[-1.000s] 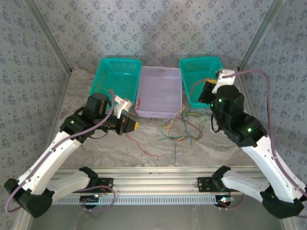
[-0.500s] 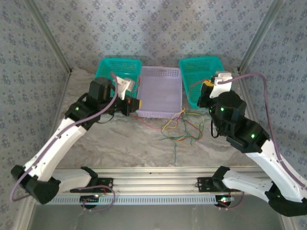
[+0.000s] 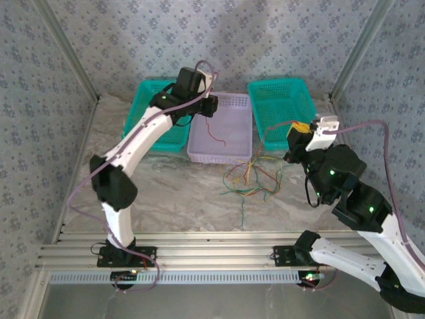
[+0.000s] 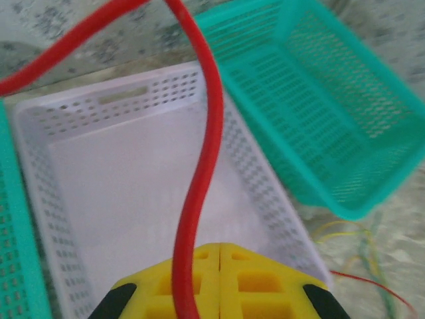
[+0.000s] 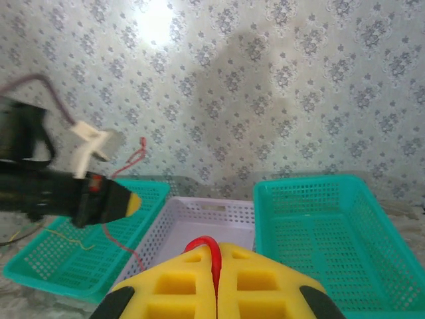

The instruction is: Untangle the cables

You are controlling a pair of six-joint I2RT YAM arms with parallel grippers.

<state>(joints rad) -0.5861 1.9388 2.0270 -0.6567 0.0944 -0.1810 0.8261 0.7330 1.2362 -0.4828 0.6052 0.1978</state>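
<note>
**Top external view.** The left hand [image 3: 211,106] is hovering above the lilac basket [image 3: 219,157]. This basket is sitting at the middle of the tabletop's [image 3: 166,193] far edge, between the left teal basket [image 3: 174,135] and the right teal basket [image 3: 279,100]. The left hand is clenching a red cable [image 3: 216,133], whose free length is hanging down into the lilac basket. The right hand [image 3: 299,129] is poised just in front of the right teal basket. It is clenching a second red cable [image 3: 269,133], which is arcing down toward the cable tangle [image 3: 252,176]. The tangle, of red, yellow-orange and green strands, is lying on the tabletop just in front of the lilac basket's right corner. One green strand is trailing toward the near edge.

**Left wrist view.** The yellow pads [image 4: 252,279] are pressing together on the red cable [image 4: 199,166], above the lilac basket [image 4: 133,166].

**Right wrist view.** The yellow pads [image 5: 172,279] are meeting flush around the second red cable [image 5: 211,256].
</note>
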